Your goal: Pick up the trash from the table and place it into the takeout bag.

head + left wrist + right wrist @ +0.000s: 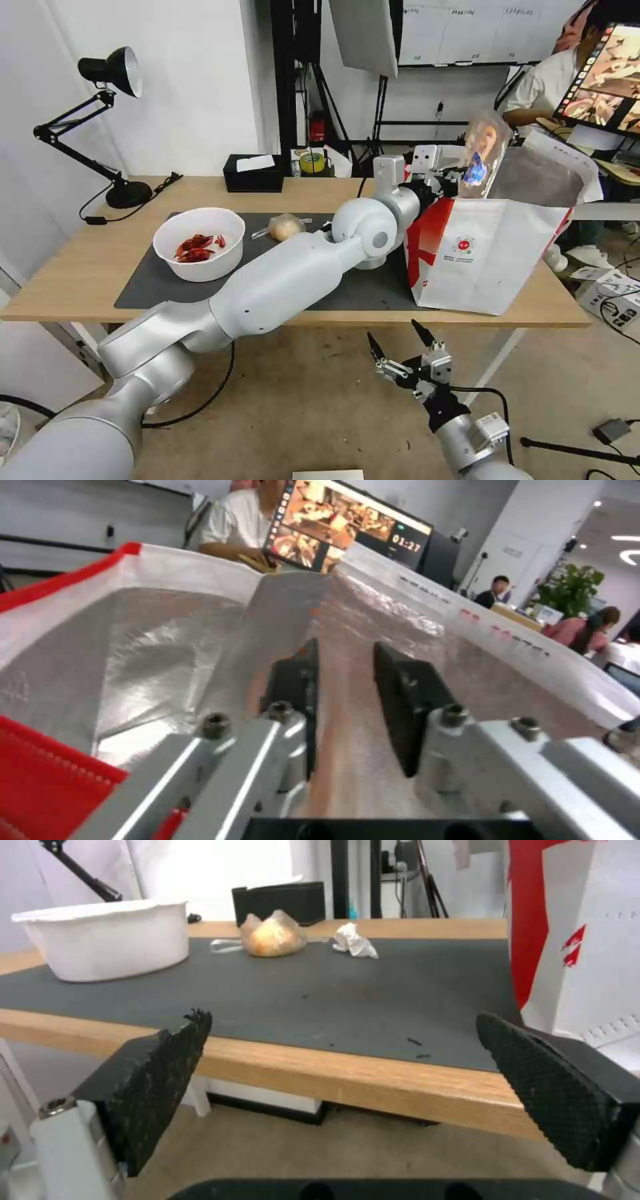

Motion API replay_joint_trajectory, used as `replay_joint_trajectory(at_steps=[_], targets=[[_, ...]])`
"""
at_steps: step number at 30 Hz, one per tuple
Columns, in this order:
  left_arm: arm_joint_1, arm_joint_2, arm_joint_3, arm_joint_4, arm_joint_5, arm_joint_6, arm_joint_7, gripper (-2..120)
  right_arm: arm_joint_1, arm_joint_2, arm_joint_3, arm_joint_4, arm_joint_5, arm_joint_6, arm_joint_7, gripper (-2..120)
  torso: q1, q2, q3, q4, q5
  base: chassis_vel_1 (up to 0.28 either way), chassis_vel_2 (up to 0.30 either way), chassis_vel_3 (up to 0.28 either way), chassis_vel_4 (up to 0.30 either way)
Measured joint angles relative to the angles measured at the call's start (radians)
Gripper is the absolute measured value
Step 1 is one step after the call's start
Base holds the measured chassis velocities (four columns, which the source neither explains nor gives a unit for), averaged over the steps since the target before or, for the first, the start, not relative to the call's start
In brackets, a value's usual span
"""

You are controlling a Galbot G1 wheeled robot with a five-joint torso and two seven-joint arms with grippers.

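My left arm reaches across the table (80, 273) to the takeout bag (493, 260), which stands at the right end. The left gripper (460, 175) holds a clear clamshell tray (483, 150) upright over the bag's open mouth. In the left wrist view the left gripper (347, 647) points level across the bag's mouth, with clear reddish plastic between its fingers. On the dark mat (147, 283) sit a white bowl of red shells (199, 243) and a clear bag with a yellowish lump (285, 228). A crumpled tissue (353, 940) lies beside that bag. My right gripper (392, 331) is held open in front of the table's front edge.
A black tissue box (253, 173) and a tape roll (311, 161) stand at the back edge. A black desk lamp (110, 73) is at the back left. A person sits at a monitor behind the bag. Cables and a cardboard box (613, 293) lie on the floor.
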Motion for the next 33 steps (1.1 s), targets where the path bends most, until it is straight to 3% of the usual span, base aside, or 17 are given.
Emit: replay_joint_trajectory(at_steps=[2,7,10,12,14,17,19,21,22,25,30,33], targets=[[0.0,-0.004,-0.001,-0.001,-0.013,0.001,-0.002,41,0.0,0.0,-0.002,0.0,0.0,0.0,0.001,100,0.0,0.0,0.0,0.0001,0.0,0.0,0.0,0.0,0.0],[0.002,0.0,-0.011,-0.017,-0.02,-0.011,-0.004,56,-0.002,-0.001,-0.003,0.003,0.0,-0.001,0.001,100,0.0,0.0,0.0,-0.0002,0.0,0.0,0.0,0.0,0.0],[0.006,0.024,-0.011,-0.039,-0.015,-0.05,-0.005,66,-0.005,-0.002,-0.003,0.009,0.001,-0.001,0.001,100,0.0,0.0,0.0,-0.0003,0.0,0.0,0.0,0.0,0.0],[0.015,0.076,-0.011,-0.081,0.023,-0.079,-0.005,78,-0.005,-0.004,-0.002,0.014,0.002,-0.001,0.001,100,0.0,0.0,0.0,-0.0001,-0.0001,0.0,0.0,0.0,0.0],[0.02,0.097,-0.011,-0.095,0.043,-0.086,-0.005,81,-0.005,-0.004,-0.001,0.015,0.002,-0.001,0.001,100,0.0,0.0,0.0,-0.0001,-0.0001,0.0,0.0,0.0,0.0],[0.07,0.207,-0.021,-0.156,0.183,-0.136,0.019,97,-0.005,-0.004,0.006,0.018,0.003,-0.001,0.001,100,0.0,0.0,0.0,0.0001,-0.0003,0.0,0.0,0.0,0.0],[0.091,0.237,-0.032,-0.171,0.231,-0.149,0.026,100,-0.005,-0.003,0.009,0.02,0.003,0.0,0.002,100,0.0,0.0,0.0,0.0002,-0.0003,0.0,0.0,0.0,0.0],[0.147,0.304,-0.066,-0.198,0.381,-0.183,0.057,107,-0.005,-0.004,0.013,0.021,0.0,0.006,0.003,100,0.0,0.0,0.0,0.0,-0.0004,0.0,0.0,0.0,0.0],[0.147,0.304,-0.066,-0.198,0.381,-0.183,0.057,107,-0.005,-0.004,0.013,0.021,0.0,0.006,0.003,100,0.0,0.0,0.0,0.0,-0.0004,0.0,0.0,0.0,0.0],[0.267,0.422,-0.145,-0.224,0.626,-0.243,0.143,112,0.002,-0.006,0.014,0.021,-0.004,0.014,0.004,100,0.0,0.0,0.0,-0.0001,-0.0003,0.0,0.0,0.0,0.0],[0.418,0.494,-0.234,-0.266,0.71,-0.266,0.173,114,0.012,-0.01,0.014,0.016,-0.005,0.018,0.005,100,0.0,0.0,0.0,0.0004,-0.0009,0.0,0.0,0.0,0.0],[0.572,0.536,-0.341,-0.333,0.764,-0.281,0.189,114,0.021,-0.014,0.014,0.013,-0.004,0.021,0.006,100,0.0,0.0,0.0,0.0002,-0.0006,0.0,0.0,0.0,0.0]])
